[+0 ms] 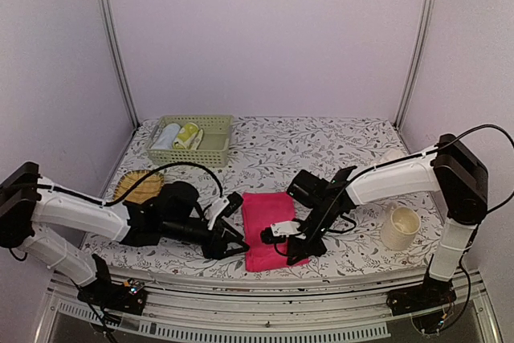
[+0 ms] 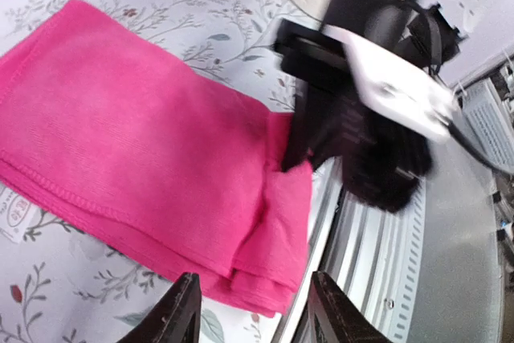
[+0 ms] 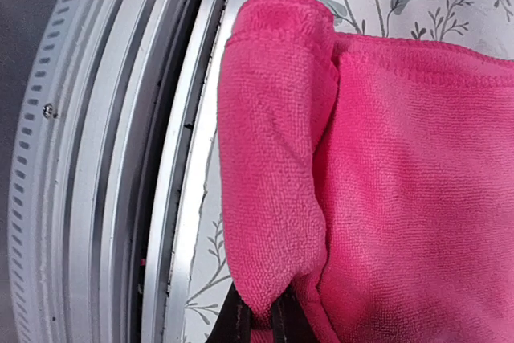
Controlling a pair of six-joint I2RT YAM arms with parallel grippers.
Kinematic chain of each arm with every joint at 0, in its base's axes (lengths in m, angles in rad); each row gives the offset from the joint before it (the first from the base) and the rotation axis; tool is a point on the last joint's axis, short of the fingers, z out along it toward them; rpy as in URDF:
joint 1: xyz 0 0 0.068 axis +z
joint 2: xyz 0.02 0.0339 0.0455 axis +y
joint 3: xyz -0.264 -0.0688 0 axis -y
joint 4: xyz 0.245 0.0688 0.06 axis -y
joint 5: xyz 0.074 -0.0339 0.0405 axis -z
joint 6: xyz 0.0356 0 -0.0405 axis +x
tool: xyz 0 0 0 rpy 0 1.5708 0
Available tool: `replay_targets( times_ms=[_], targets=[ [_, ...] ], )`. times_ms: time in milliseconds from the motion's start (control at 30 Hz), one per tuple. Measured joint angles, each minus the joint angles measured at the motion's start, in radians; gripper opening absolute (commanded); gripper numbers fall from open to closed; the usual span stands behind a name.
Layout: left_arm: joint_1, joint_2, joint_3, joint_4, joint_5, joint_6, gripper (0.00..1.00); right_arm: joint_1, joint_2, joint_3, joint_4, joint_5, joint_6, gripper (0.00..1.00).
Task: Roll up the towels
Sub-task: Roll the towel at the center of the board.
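Observation:
The bright pink towel [image 1: 265, 226] lies flat on the floral table near the front edge, with its near end folded over on itself. It also shows in the left wrist view [image 2: 136, 142], its white tag [image 2: 10, 214] at the left, and in the right wrist view [image 3: 385, 182]. My right gripper [image 3: 261, 323] is shut on the folded near edge of the pink towel, at the towel's near right corner [image 1: 291, 253]. My left gripper [image 2: 255, 315] is open and empty, its jaws wide apart just above the towel's near left corner [image 1: 233, 244]. A cream-white rolled cloth [image 1: 189, 136] lies in the basket.
A green basket [image 1: 215, 147] at the back left holds two pale rolled cloths. A woven straw mat [image 1: 143, 185] lies at the left behind my left arm. A cream mug [image 1: 399, 228] stands at the right. The metal front rail [image 3: 104, 158] runs right beside the towel's near edge.

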Motion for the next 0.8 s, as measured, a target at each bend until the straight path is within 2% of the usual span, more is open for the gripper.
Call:
replay_targets(
  times_ms=[167, 333, 533, 800],
  targets=[
    [-0.214, -0.210, -0.169, 0.074, -0.273, 0.080, 0.43, -0.073, 0.150, 0.150, -0.174, -0.168, 0.011, 0.03],
    [-0.339, -0.253, -0.202, 0.072, -0.454, 0.190, 0.42, -0.123, 0.290, 0.285, -0.337, -0.289, 0.011, 0.03],
    [-0.399, -0.082, -0.047, 0.000, -0.560, 0.351, 0.48, -0.158, 0.400, 0.389, -0.478, -0.385, 0.011, 0.03],
    [-0.418, 0.210, 0.192, -0.069, -0.644, 0.534, 0.48, -0.174, 0.449, 0.431, -0.547, -0.432, 0.010, 0.03]
  ],
)
